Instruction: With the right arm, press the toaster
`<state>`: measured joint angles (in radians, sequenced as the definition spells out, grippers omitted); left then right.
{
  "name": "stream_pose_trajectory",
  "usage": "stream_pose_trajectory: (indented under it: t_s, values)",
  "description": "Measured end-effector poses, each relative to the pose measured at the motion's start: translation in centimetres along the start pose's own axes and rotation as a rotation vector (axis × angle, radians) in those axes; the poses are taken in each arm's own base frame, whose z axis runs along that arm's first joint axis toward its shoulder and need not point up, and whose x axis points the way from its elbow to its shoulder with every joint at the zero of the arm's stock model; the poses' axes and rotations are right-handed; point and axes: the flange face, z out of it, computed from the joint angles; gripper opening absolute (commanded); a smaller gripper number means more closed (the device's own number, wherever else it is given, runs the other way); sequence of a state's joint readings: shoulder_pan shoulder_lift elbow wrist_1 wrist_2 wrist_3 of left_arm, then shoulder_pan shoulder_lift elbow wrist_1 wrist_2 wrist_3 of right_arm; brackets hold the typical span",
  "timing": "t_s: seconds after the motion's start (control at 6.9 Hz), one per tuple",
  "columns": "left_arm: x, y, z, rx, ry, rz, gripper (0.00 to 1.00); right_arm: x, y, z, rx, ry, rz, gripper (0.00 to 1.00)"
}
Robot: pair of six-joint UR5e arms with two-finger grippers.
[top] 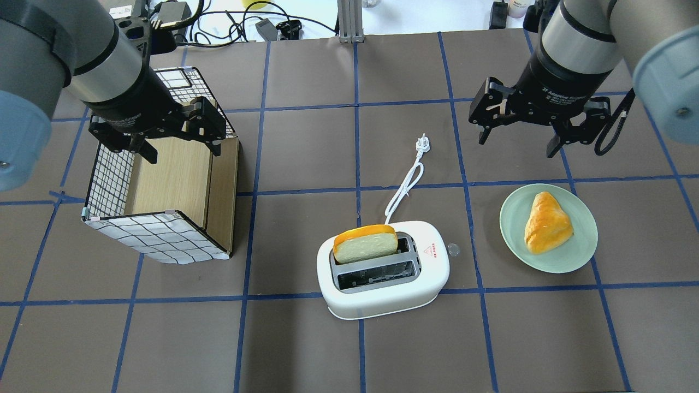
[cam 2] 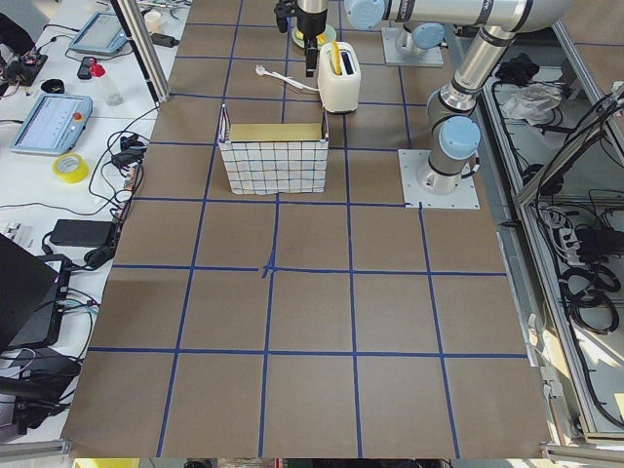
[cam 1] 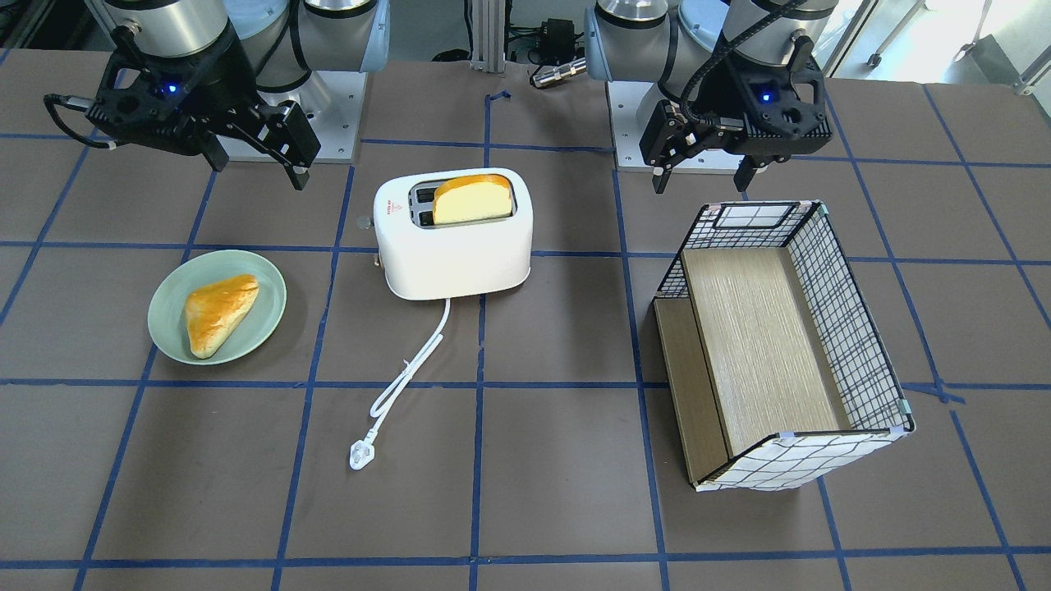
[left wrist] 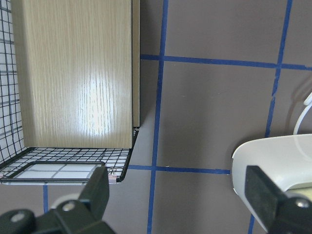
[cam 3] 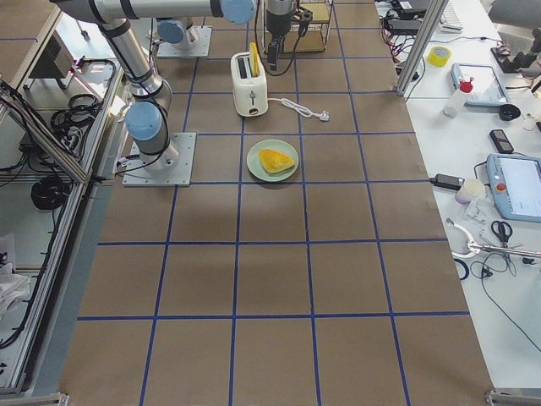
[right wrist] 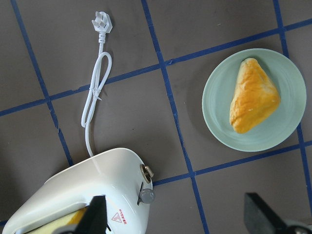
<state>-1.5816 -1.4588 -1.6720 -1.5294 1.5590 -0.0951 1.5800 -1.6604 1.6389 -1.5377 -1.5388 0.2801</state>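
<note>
The white two-slot toaster (top: pixel 382 278) stands mid-table with a slice of bread (top: pixel 365 244) upright in one slot. It also shows in the front view (cam 1: pixel 453 238) and the right wrist view (right wrist: pixel 92 190). Its side lever knob (top: pixel 452 250) faces the plate. My right gripper (top: pixel 517 144) is open and empty. It hangs above the table near the plate, well apart from the toaster, and also shows in the front view (cam 1: pixel 259 168). My left gripper (top: pixel 183 154) is open and empty over bare table between the basket and the toaster.
A green plate (top: pixel 513 218) with a golden pastry (top: pixel 546 222) lies right of the toaster. The toaster's white cord (top: pixel 404 188) runs away from the robot to a loose plug. A grid-patterned basket (top: pixel 158 240) with a wooden inside lies at the left.
</note>
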Motion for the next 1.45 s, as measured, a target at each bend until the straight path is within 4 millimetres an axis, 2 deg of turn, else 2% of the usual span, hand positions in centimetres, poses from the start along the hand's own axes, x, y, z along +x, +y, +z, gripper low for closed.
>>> stream_pose_trajectory:
  t_s: [0.72, 1.3, 1.45]
  values:
    - [-0.01, -0.01, -0.04, 0.001, -0.001, 0.000, 1.00, 0.14, 0.08, 0.45, -0.016, 0.007, 0.003, 0.99]
    - [-0.01, 0.00, 0.00, 0.000, -0.001, 0.000, 1.00, 0.18, 0.04, 0.45, -0.014, 0.009, 0.004, 0.89]
    - [-0.01, 0.00, 0.00, 0.000, -0.001, 0.000, 1.00, 0.20, 0.02, 0.45, -0.014, 0.008, 0.004, 0.79]
